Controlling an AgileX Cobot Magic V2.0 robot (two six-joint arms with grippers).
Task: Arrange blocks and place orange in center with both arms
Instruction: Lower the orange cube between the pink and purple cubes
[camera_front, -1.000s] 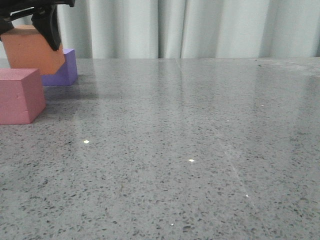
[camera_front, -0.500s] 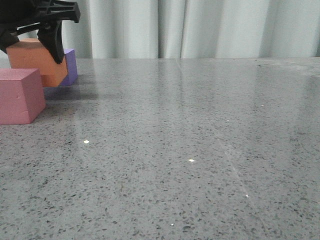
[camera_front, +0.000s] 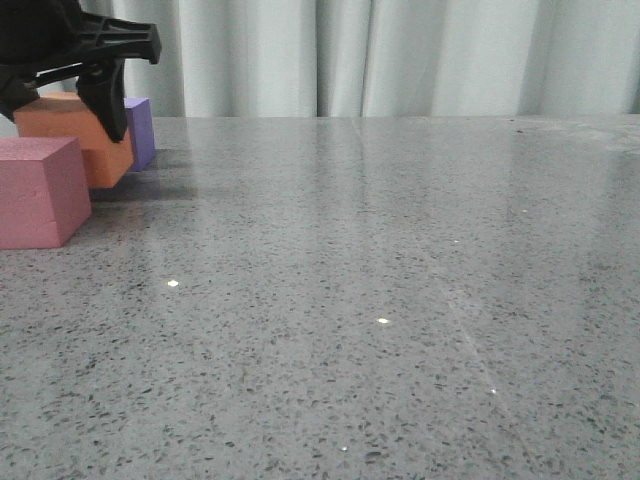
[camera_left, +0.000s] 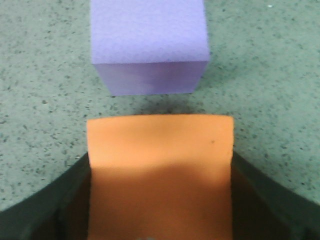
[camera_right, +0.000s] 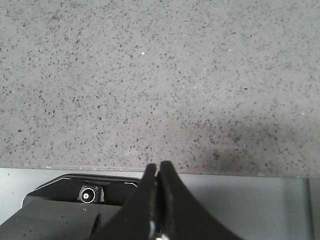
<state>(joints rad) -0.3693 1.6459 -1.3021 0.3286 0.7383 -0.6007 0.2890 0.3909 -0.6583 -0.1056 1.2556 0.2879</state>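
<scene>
At the far left of the front view my left gripper (camera_front: 55, 100) is shut on the orange cube (camera_front: 80, 145), one black finger (camera_front: 105, 100) down its right face. The cube sits low, at or just above the tabletop, behind the pink cube (camera_front: 40, 190) and in front of the purple cube (camera_front: 142, 130). In the left wrist view the orange cube (camera_left: 160, 165) fills the gap between the fingers (camera_left: 70, 200), with the purple cube (camera_left: 150, 45) a short gap beyond it. My right gripper (camera_right: 158, 172) is shut on nothing, near the table's front edge.
The grey speckled table (camera_front: 380, 280) stretches to the right of the cubes. A pale curtain (camera_front: 400, 55) hangs behind the far edge. Under the right gripper lies a grey ledge with a dark robot base part (camera_right: 85, 195).
My left gripper has lowered the orange cube down into the space between the pink and purple cubes. The pink and purple cubes have stayed put.
</scene>
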